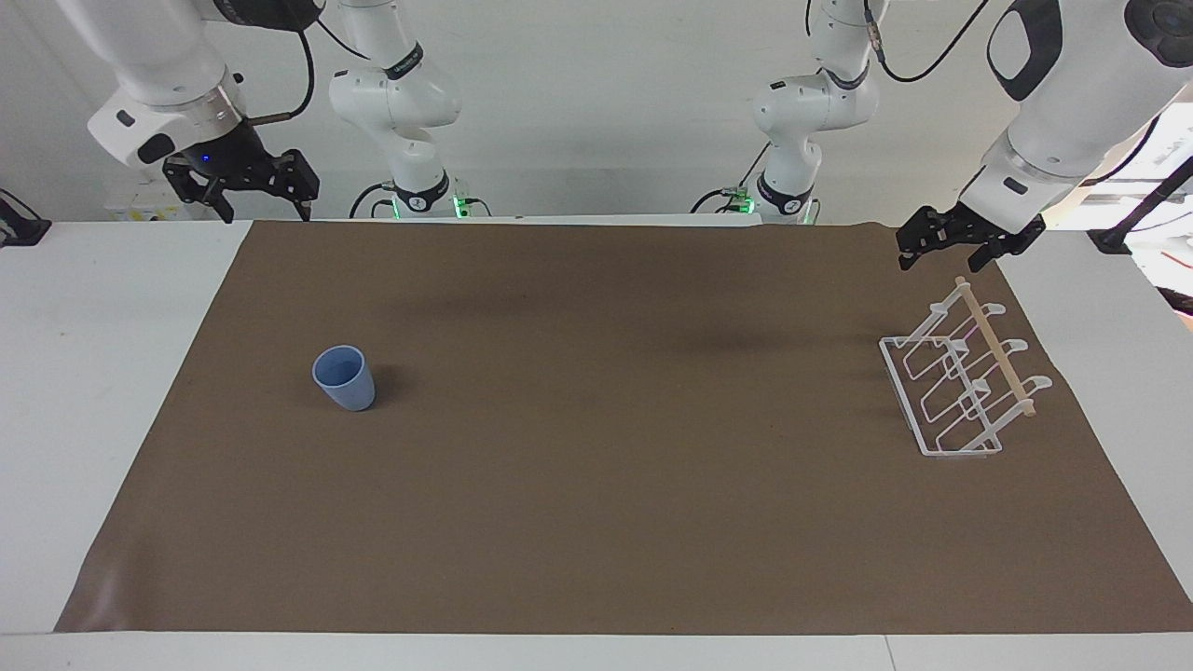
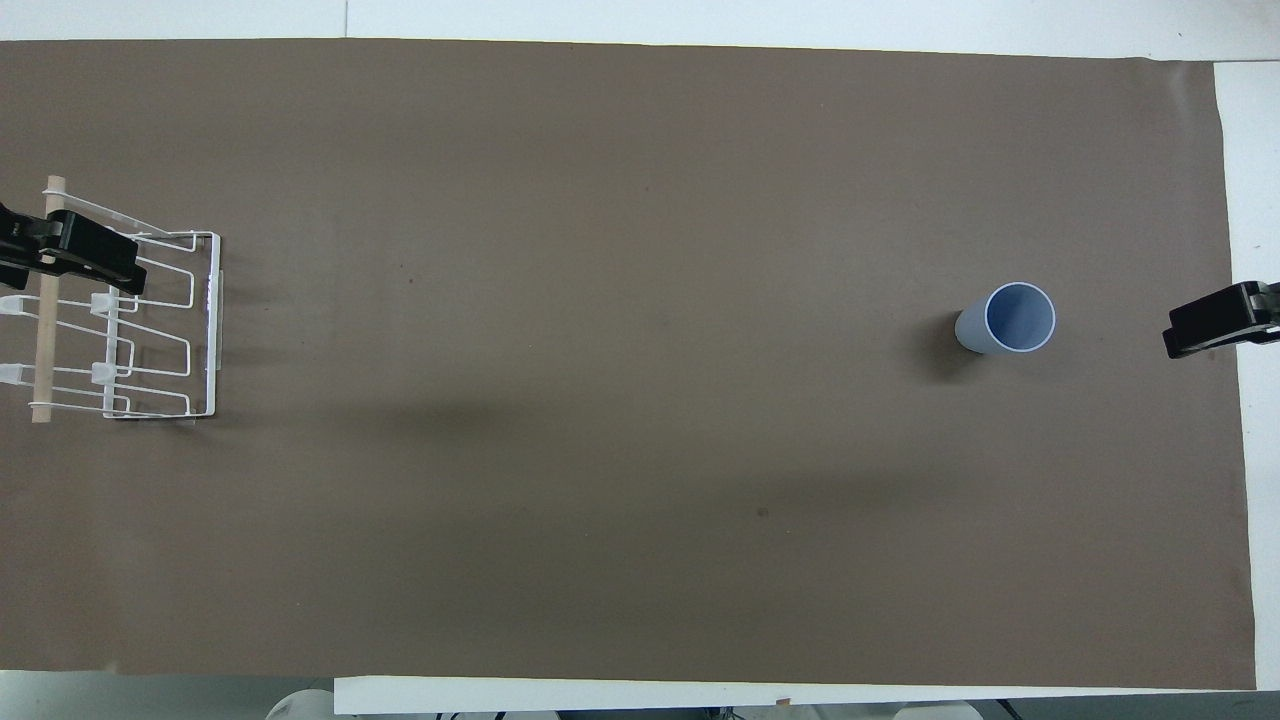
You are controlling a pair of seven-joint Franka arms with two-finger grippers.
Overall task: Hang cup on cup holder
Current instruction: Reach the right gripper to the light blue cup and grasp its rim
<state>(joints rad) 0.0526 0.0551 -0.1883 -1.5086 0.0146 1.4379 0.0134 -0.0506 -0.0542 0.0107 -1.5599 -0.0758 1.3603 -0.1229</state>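
The light-blue cup (image 1: 344, 378) stands upright, mouth up, on the brown mat toward the right arm's end of the table; it also shows in the overhead view (image 2: 1008, 320). The white wire cup holder (image 1: 958, 384) with its pale wooden rod stands at the left arm's end, and in the overhead view (image 2: 150, 330) too. No cup hangs on it. My left gripper (image 1: 941, 259) hangs open and empty in the air by the holder, not touching it (image 2: 75, 255). My right gripper (image 1: 264, 212) hangs open and empty above the table's edge at its own end (image 2: 1205, 330), well apart from the cup.
A brown mat (image 1: 596, 485) covers most of the white table (image 1: 84, 373). My two arms' bases stand at the robots' edge of the table.
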